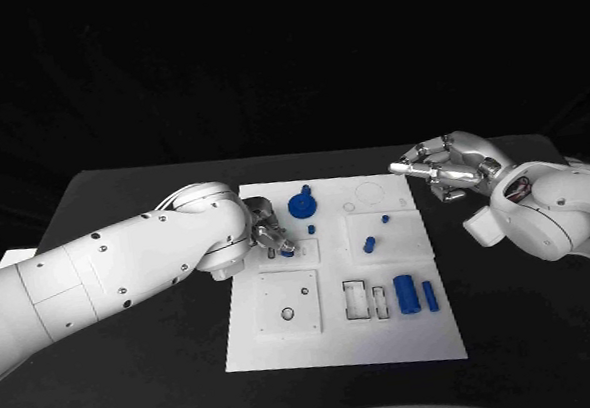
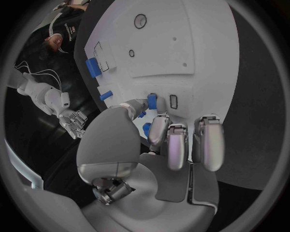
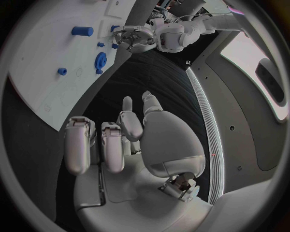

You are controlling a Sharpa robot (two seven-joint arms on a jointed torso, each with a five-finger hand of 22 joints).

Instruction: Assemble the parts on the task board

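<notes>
Left hand (image 1: 267, 234) is seen over the task board (image 1: 345, 349), a small blue part (image 2: 152, 101) pinched at its fingertips. Right hand (image 1: 444, 168) is held beside the board's far corner, fingers curled, nothing held.

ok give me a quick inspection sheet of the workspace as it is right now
surface: black table, bare around the board
job's things: white task board mid-table; blue gear near its far edge; two blue cylinders side by side near its right edge; small blue peg mid-board
clutter: nothing seen
hands: left hand over the board's left side, pinching a small blue part; right hand off the board's far right corner, fingers curled, holding nothing
cables: thin white cables by the right arm
surroundings: dark
</notes>
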